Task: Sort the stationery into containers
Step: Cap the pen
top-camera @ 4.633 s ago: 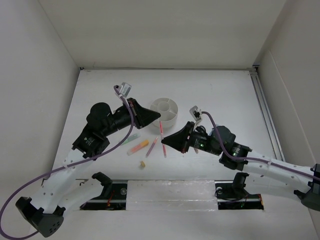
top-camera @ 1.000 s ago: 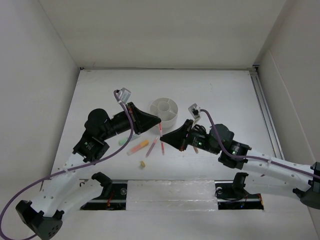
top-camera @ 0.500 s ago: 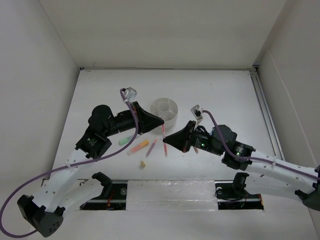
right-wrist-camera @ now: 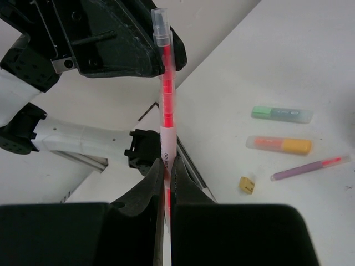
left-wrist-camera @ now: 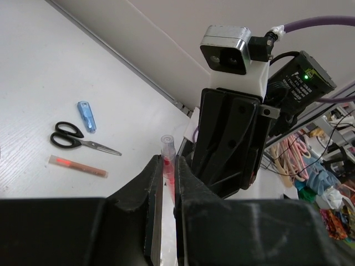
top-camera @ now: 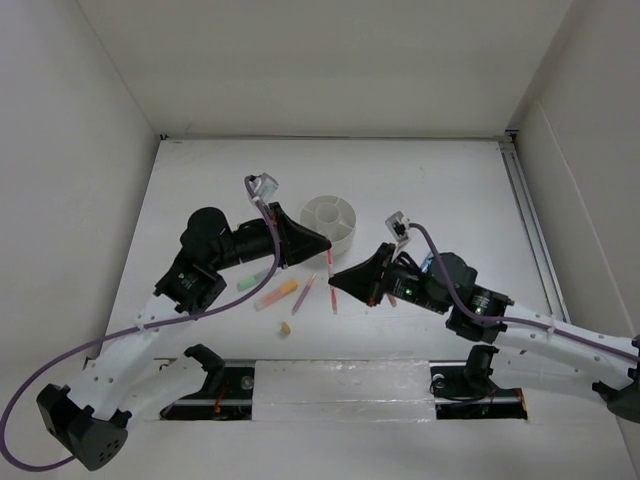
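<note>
Pen (top-camera: pixel 329 259) hangs at mid-frame just below the organizer (top-camera: pixel 338 236), right gripper (top-camera: pixel 333 278) clamped on its lower half, left gripper (top-camera: pixel 324 243) with jaws closed, seemingly on its capped end; highlighters (top-camera: pixel 277 294) lie lower left.

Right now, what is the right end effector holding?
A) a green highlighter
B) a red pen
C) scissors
B: the right wrist view shows the right end effector shut on a red pen, while the green highlighter lies on the table.
</note>
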